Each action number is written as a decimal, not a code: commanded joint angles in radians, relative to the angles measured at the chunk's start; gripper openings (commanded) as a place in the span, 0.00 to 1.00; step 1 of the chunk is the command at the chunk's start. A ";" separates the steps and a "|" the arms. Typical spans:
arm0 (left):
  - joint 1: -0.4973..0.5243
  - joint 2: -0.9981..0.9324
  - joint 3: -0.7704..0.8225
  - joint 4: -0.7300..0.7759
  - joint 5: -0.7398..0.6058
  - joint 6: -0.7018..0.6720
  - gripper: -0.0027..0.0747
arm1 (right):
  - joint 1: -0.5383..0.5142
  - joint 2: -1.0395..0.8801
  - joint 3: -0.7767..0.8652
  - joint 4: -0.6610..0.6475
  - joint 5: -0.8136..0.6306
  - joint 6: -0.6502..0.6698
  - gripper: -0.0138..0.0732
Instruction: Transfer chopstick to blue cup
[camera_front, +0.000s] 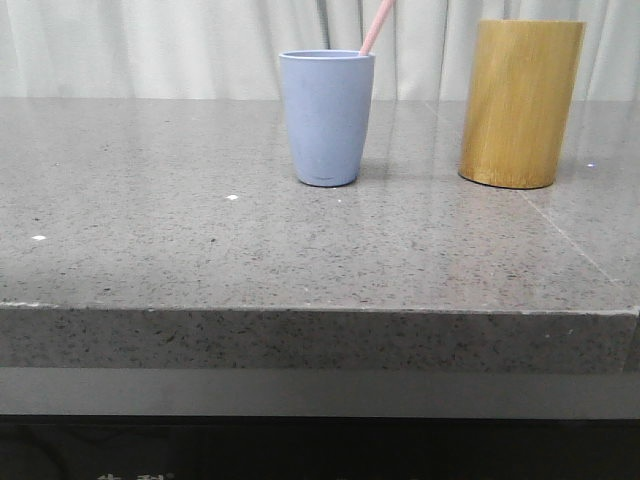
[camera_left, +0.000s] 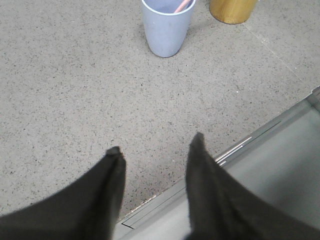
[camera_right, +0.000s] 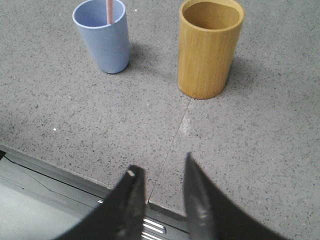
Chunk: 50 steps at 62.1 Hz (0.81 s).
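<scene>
The blue cup (camera_front: 327, 118) stands upright on the grey stone table, with a pale pink chopstick (camera_front: 377, 26) leaning out of it toward the right. In the left wrist view the blue cup (camera_left: 167, 27) holds the chopstick tip (camera_left: 182, 6); in the right wrist view the cup (camera_right: 103, 35) shows the chopstick (camera_right: 109, 11) inside. My left gripper (camera_left: 156, 145) is open and empty over the table's front edge, well short of the cup. My right gripper (camera_right: 161, 167) is open and empty, also at the front edge. Neither gripper shows in the front view.
A taller yellow-brown bamboo cylinder (camera_front: 520, 103) stands to the right of the cup, open-topped and empty inside in the right wrist view (camera_right: 209, 47). The table's front edge (camera_front: 320, 310) drops to a metal frame (camera_right: 45, 175). A seam (camera_right: 175, 140) crosses the stone.
</scene>
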 joint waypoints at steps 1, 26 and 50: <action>-0.006 -0.011 -0.022 -0.004 -0.075 -0.006 0.20 | -0.008 0.000 -0.022 -0.010 -0.085 0.003 0.18; -0.006 -0.011 -0.022 -0.004 -0.075 -0.006 0.01 | -0.008 0.000 -0.022 -0.013 -0.083 0.003 0.08; 0.001 -0.060 0.021 -0.004 -0.124 -0.006 0.01 | -0.008 0.000 -0.022 -0.013 -0.082 0.003 0.08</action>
